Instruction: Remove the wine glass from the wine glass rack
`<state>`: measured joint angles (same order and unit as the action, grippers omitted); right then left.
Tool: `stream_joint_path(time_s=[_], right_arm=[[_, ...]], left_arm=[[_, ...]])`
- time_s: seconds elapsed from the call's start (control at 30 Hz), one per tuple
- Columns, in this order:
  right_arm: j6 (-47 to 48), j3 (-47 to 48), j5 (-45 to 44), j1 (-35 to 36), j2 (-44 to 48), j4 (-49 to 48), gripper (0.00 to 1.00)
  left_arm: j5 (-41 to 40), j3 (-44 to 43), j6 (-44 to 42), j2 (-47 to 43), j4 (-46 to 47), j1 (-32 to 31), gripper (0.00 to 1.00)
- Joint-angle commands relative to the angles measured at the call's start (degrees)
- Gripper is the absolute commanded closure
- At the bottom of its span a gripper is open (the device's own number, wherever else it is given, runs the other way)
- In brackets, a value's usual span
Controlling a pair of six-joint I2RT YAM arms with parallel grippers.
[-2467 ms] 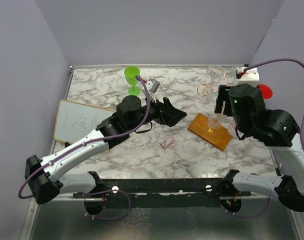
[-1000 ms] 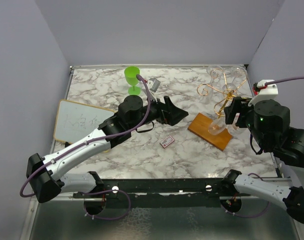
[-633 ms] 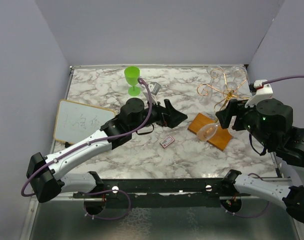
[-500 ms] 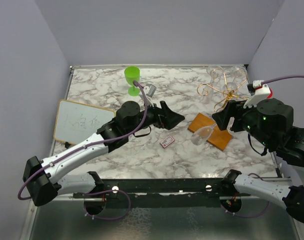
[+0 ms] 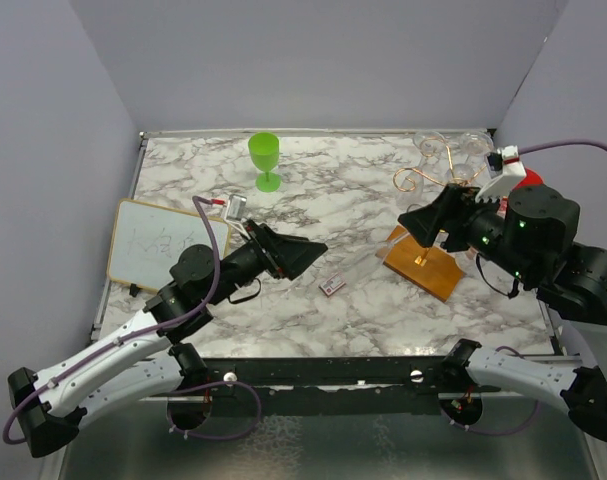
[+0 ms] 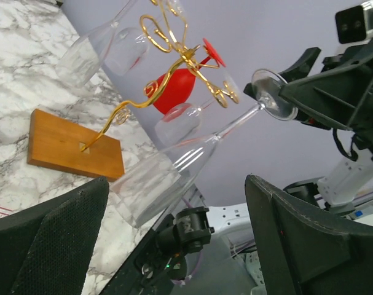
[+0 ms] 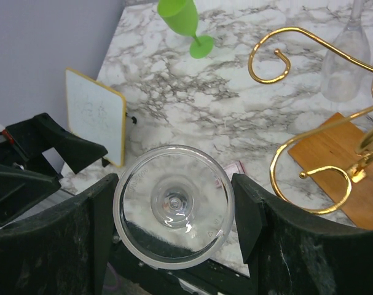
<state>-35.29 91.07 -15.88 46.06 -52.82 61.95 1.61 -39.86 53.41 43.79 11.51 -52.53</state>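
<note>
The clear wine glass [image 6: 155, 184] lies nearly level in the air, off the gold wire wine glass rack [image 5: 438, 178], whose wooden base [image 5: 430, 265] sits at the right. My right gripper [image 7: 174, 206] is shut on the glass's round foot [image 6: 273, 93], with a finger pressed to the rim on each side. The bowl [image 5: 363, 264] points left toward my left gripper [image 5: 301, 250]. That gripper is open, its wide fingers [image 6: 57, 246] framing the bowl without touching it.
Other clear glasses [image 5: 433, 152] and a red one [image 6: 180, 83] still hang on the rack. A green goblet [image 5: 265, 158] stands at the back. A whiteboard [image 5: 158, 240] lies at the left, and a small pink card [image 5: 332, 285] lies mid-table.
My right gripper has drawn the wine glass off the rack and swung it left, tipping it level. My left arm pulled back toward the near left, its open jaws turned to the bowl.
</note>
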Motion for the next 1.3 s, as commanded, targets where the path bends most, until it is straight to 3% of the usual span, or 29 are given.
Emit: stream_joint_path(time_s=[0.0, 0.27, 0.63, 1.27], right_arm=[[-3.7, 0.8, 1.4, 0.2, -0.1, -8.7, 0.63], [-6.2, 0.4, -0.3, 0.2, 0.7, -13.6, 0.65], [-7.7, -1.3, -0.2, 0.1, 2.2, -16.7, 0.66], [-17.2, -12.2, -1.3, 0.2, 11.6, -22.8, 0.68]], left_arm=[[-0.1, 1.6, 3.2, -2.9, 0.1, 0.0, 0.06], [3.0, 3.8, 7.5, -4.4, 3.9, 0.0, 0.05], [8.8, 4.2, 12.6, 1.0, 11.8, -0.1, 0.09], [9.7, 10.0, 19.6, 0.6, 33.9, -0.1, 0.56]])
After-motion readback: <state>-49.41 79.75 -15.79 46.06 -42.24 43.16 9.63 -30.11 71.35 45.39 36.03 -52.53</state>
